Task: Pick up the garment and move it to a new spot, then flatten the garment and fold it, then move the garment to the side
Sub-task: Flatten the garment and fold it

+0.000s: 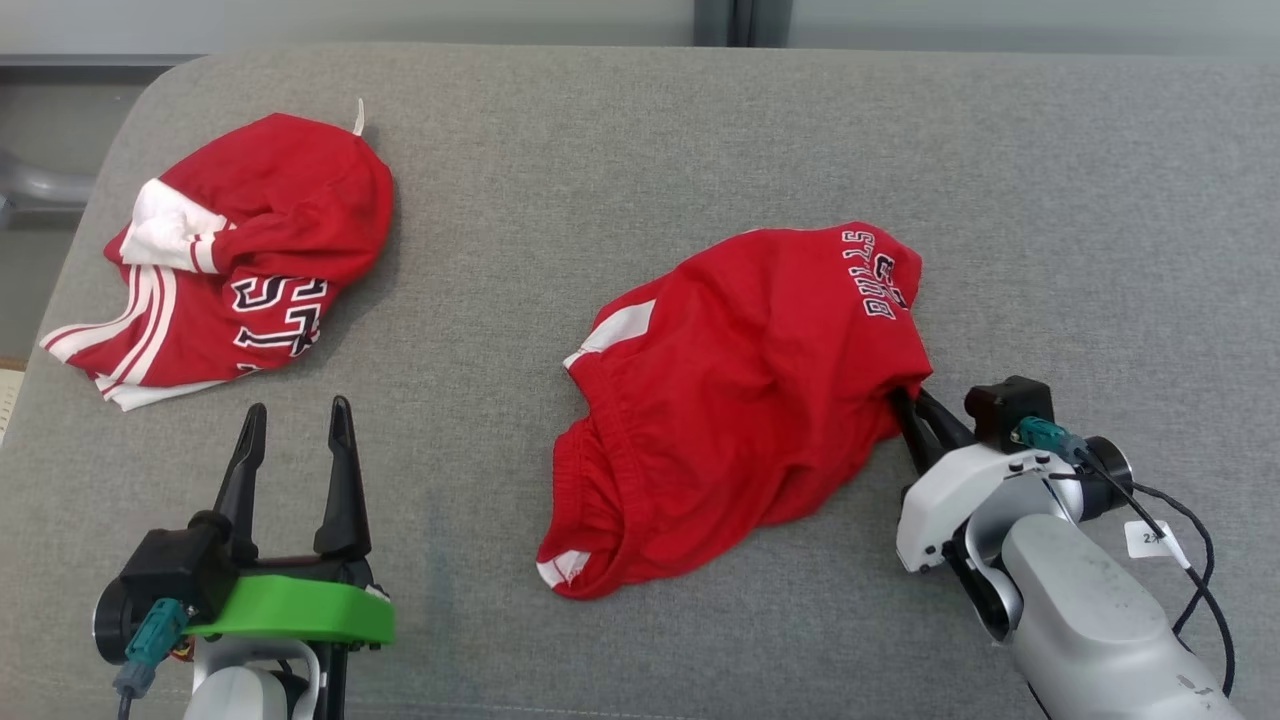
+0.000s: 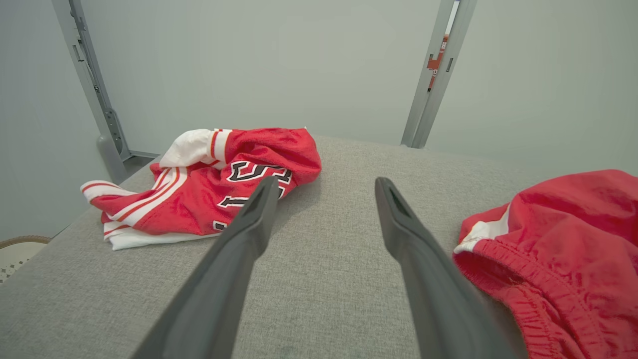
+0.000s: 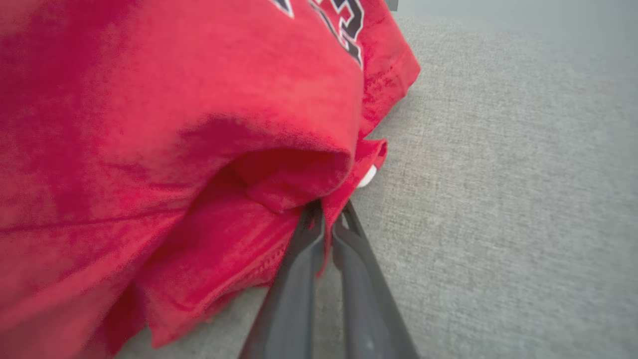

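The grey bench carries the red garment, crumpled right of centre. My right claw is clamped on its right edge, and my left claw stands apart, holding nothing. Flattening is in hand; next calls for tugging the edge and letting it go.

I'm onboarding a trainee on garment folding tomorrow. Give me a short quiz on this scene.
1. True or false: the right claw is shut on an edge of the red shorts.
2. Fill in: the crumpled red-and-white jersey lies on the grey cushion toward the robot's ____ side.
3. Pick one: the left claw is A) open and holding nothing, B) shut on the jersey, C) shut on the shorts.

Key: 1 true; 2 left; 3 A.
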Tool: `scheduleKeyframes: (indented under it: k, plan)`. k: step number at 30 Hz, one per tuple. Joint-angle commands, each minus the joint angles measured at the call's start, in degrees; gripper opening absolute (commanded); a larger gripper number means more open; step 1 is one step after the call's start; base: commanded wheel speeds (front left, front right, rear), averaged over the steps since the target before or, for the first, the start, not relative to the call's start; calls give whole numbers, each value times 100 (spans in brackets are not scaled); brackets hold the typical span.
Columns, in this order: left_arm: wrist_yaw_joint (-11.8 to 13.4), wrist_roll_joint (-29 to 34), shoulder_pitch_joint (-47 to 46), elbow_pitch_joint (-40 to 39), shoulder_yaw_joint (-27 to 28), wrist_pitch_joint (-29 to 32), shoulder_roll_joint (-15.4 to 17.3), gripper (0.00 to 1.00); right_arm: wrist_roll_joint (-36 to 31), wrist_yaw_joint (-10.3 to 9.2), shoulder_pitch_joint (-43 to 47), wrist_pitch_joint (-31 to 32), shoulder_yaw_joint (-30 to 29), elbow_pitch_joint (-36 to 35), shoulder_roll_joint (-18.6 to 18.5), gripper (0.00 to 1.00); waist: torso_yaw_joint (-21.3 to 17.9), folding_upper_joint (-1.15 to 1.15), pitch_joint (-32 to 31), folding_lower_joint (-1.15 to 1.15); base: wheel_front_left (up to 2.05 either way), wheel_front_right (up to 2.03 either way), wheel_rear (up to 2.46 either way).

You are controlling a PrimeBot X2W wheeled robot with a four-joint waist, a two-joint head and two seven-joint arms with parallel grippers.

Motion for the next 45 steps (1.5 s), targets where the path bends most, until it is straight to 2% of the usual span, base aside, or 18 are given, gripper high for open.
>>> scheduleKeyframes:
  k: [1,14,23,24,25,26,34,45]
  plan:
    - [-39,-15,63,27,5,-3,-1,100,73,-2,157,-16,-30,-127,-76,0,-137,0,-125,0,0,0,0]
    - [-22,-97,267,30,-89,-3,1,100,155,-2,1883,-17,-670,-1952,-620,0,-826,0,-481,0,0,0,0]
    - [-27,-45,211,57,-92,-3,3,100,193,-1,2871,85,-1156,-2664,-538,0,-968,0,-484,0,0,0,0]
    - [-28,-31,224,56,-80,-3,3,100,162,-2,2915,67,-1225,-2732,-517,9,-976,0,-491,0,0,0,0]
    - [-29,-21,237,59,-71,-3,3,100,115,-2,2939,58,-1262,-2779,-490,64,-980,0,-502,0,0,0,0]
    - [-30,-10,258,65,-59,-3,3,100,75,-1,2961,50,-1300,-2832,-429,100,-985,0,-518,0,0,0,0]
    - [-37,72,369,77,17,-3,3,100,-310,-1,2827,-12,-1553,-3353,-219,100,-958,0,-682,0,0,0,0]
    - [-39,159,451,42,52,-3,2,100,-697,-1,3003,-15,-1612,-4337,85,100,-916,0,-752,0,0,0,0]
